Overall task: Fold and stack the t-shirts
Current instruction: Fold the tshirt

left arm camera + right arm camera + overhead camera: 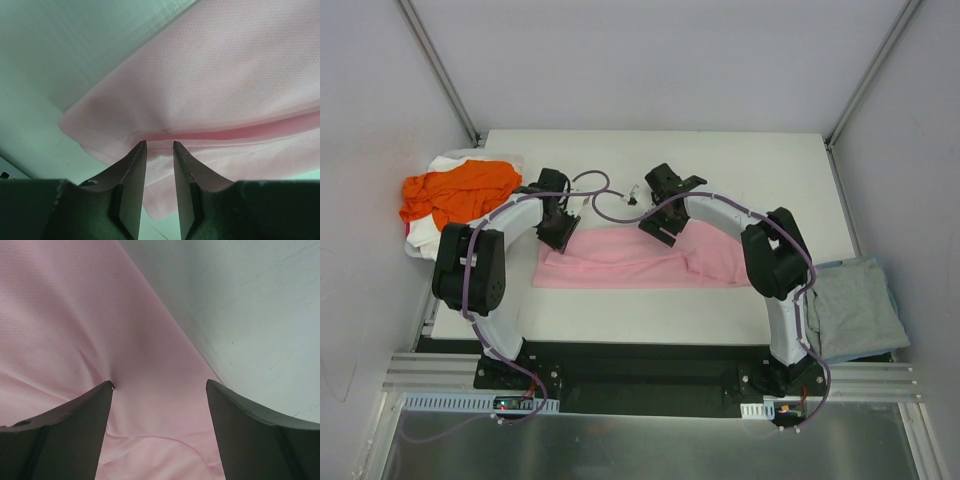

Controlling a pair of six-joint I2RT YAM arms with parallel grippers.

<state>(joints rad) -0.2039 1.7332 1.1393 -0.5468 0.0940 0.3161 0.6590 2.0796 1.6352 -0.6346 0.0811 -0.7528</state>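
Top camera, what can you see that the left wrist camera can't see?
Only the top view shows the crumpled orange cotton t-shirt lying on a white t-shirt at the left, the grey and blue cotton t-shirts at the right, and the right gripper. Only the left wrist view shows the left gripper up close, its fingers a narrow gap apart at a fold. Both show the light pink cotton t-shirt spread on the white table.

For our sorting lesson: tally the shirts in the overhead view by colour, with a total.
pink shirt: 1
orange shirt: 1
white shirt: 1
grey shirt: 1
blue shirt: 1
Total: 5
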